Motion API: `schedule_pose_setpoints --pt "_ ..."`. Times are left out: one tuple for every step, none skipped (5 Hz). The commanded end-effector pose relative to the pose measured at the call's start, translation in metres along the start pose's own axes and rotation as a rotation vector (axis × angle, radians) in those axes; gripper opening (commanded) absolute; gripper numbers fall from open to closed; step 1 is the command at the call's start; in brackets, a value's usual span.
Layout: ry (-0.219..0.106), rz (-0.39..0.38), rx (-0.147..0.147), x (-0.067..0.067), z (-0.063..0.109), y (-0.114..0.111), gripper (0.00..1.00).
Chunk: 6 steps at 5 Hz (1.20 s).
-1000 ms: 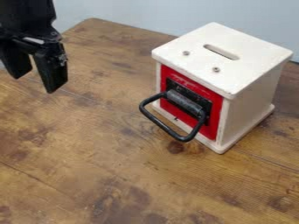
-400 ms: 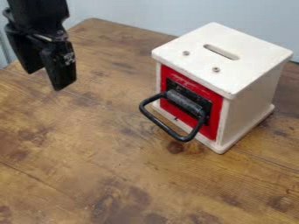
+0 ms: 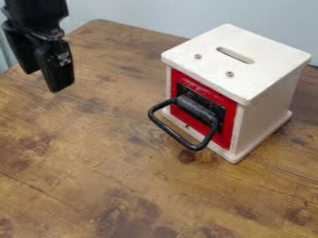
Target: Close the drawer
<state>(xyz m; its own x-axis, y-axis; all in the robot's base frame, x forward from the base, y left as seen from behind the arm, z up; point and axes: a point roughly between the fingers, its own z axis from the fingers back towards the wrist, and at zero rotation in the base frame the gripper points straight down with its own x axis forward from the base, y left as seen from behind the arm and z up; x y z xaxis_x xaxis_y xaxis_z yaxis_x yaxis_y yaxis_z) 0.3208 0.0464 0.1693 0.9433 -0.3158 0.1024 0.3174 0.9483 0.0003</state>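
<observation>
In the camera view, the only one you have now, your gripper point(image 3: 41, 78) hangs at the upper left, its fingers pointing down and spread apart with nothing gripped between them. The arm point(image 3: 33, 15) above it is black and runs out of the picture at the top left, so you see just its lower end. Your drawer point(image 3: 218, 99) is well apart from the gripper, over on the right side of the picture, in the front of a cream-white cabinet point(image 3: 265, 102). You can pick it out by its red front and the dark black part set within the red. A large black loop handle point(image 3: 170, 131) sticks out from that front toward the lower left, over the table, and neither finger touches it. You cannot tell from this angle just how far the drawer itself stands out of the cabinet. The cabinet sits upright on the table, turned at an angle to you, so that its front faces the lower left and a plain side faces right. On its top you see a long dark slot point(image 3: 235, 56) and two small round metal fittings, one on the left and one nearer the front edge. Under it all, you have a brown wooden table point(image 3: 93, 153) with dark knots and grain, and a pale wall point(image 3: 187, 13) behind.
</observation>
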Motion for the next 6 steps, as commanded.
schedule_pose_setpoints --pt "-0.047 -0.014 0.021 0.008 0.013 -0.004 1.0" --pt "-0.042 -0.032 0.016 0.011 0.008 -0.012 1.0" --pt "-0.03 -0.011 0.008 0.013 0.002 0.0 1.0" --pt "-0.052 0.041 0.044 0.011 0.015 0.005 1.0" --pt "-0.074 0.071 0.058 0.008 0.028 0.007 1.0" --pt "-0.073 0.099 0.053 0.007 0.029 0.01 1.0"
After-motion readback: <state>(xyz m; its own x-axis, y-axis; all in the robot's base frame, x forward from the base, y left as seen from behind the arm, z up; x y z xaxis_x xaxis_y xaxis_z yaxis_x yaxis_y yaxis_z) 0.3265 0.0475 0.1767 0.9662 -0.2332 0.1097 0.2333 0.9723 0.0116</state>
